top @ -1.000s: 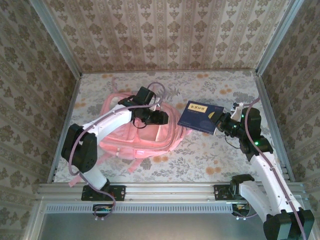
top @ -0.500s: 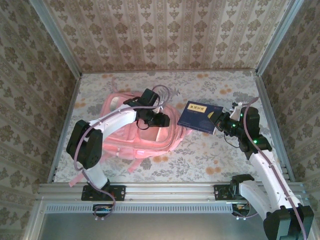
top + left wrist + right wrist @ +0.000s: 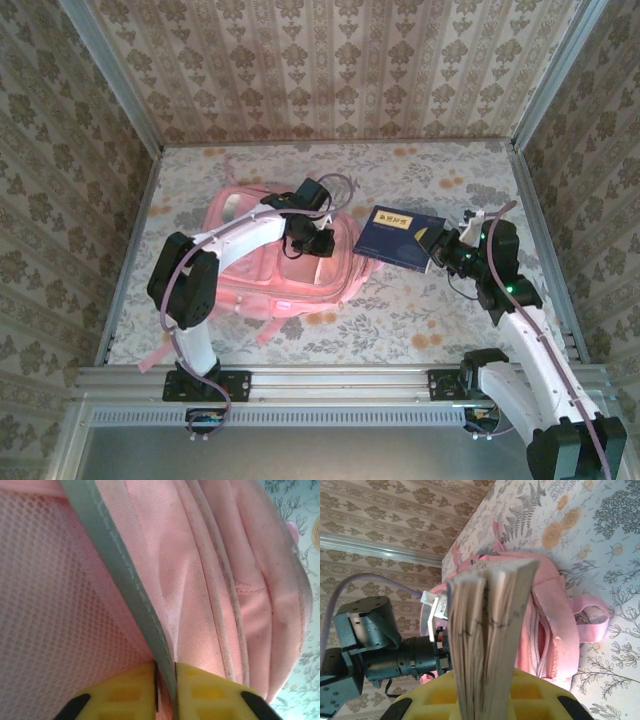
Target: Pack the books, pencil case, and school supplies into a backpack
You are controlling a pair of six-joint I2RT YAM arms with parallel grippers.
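**Overhead and wrist views, packing stage.** The backpack (image 3: 270, 265), pink and soft, lies flat on the table (image 3: 420, 320) and is the reference for all positions. The left gripper (image 3: 320, 243) reaches over the backpack's upper right part. In the left wrist view its yellow fingers (image 3: 120, 697) are clenched on the grey-green binding (image 3: 120, 575) that edges the opening, with pink mesh lining (image 3: 55, 610) on one side and outer fabric on the other. This pinch probably serves to lift the lip so that the mouth gapes. The right gripper (image 3: 434, 250) stands just right of the backpack, clamped on one edge of a navy book (image 3: 398, 233) with yellow print. The book is held clear of the table, its far corner close to the backpack's right side. Seen edge-on from the right wrist, the leaves fan slightly above the pads (image 3: 535, 700); whether one volume or several is gripped cannot be told. Gripping one edge presumably leaves the free edge to lead into the opening. A pink strap (image 3: 592, 617) loops onto the table beside the backpack. The table carries a pale floral cloth. Patterned wallpaper (image 3: 330, 70) covers the walls behind and to either side of the backpack, and a metal rail (image 3: 330, 380) runs in front of it.
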